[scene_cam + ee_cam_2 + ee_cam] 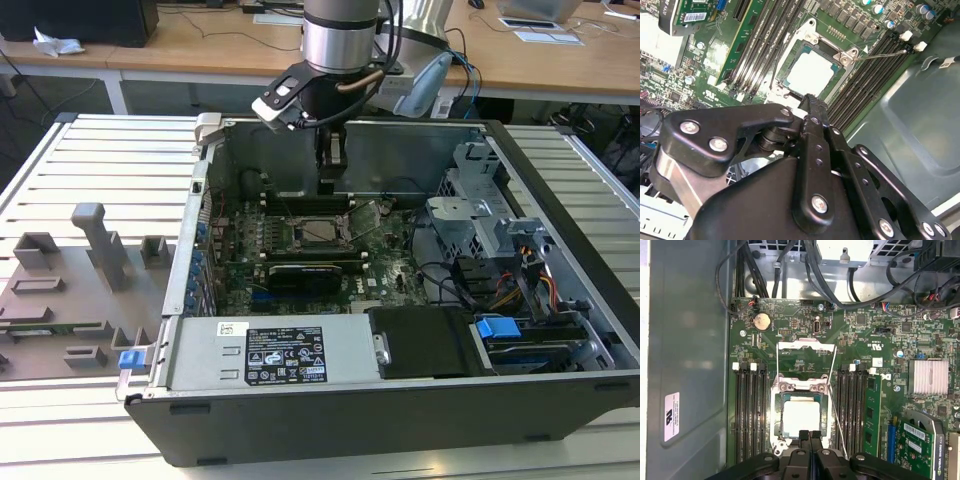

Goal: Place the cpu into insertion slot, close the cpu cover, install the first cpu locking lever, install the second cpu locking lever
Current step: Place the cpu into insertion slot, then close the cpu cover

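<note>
- Open black metal PC case (300, 420) on slatted grey bench (100, 150).
- Black two-finger gripper (809, 436): fingers together, empty, hovering mid-case.
- Thin silver frame cpu cover (802, 344): flipped open.
- Flat silver square cpu (801, 417): we see it seated in grey-bordered insertion slot (775, 415), under gripper tips.

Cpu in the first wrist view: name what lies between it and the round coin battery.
The cpu cover, swung open, lies between the cpu and the coin battery, as the first wrist view shows.
</note>
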Controlling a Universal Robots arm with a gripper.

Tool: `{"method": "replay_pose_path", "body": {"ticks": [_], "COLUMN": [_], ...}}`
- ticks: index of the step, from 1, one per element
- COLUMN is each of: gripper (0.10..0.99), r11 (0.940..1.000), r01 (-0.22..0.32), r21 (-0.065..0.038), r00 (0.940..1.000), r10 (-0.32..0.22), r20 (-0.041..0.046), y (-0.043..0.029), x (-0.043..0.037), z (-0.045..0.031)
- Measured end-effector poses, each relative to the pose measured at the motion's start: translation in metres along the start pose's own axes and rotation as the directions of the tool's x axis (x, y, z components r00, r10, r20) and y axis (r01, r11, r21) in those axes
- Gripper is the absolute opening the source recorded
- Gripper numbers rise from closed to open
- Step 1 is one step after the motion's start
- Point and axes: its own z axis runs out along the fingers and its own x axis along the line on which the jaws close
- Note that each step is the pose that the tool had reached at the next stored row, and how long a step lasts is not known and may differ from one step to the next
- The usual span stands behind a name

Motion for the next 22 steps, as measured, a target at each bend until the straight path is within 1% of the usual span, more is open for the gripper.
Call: {"method": "replay_pose_path", "body": {"ticks": [11,12,15,19,22], "gripper": [0.106,0.106,0.106,0.106,0.106], "r11": [1.0000,1.0000,1.0000,1.0000,1.0000], "r01": [0.000,0.000,0.000,0.000,0.000], "r21": [0.000,0.000,0.000,0.000,0.000], "r00": [1.0000,1.0000,1.0000,1.0000,1.0000], "r10": [0.000,0.000,0.000,0.000,0.000], "r20": [0.0001,0.0003,0.0005,0.0006,0.0006], "y": [0.0000,0.0010,0.0069,0.0161,0.0190], "x": [0.0000,-0.0001,-0.0001,-0.0002,-0.0003], "z": [-0.0003,-0.0004,-0.0003,-0.0002,-0.0002]}}
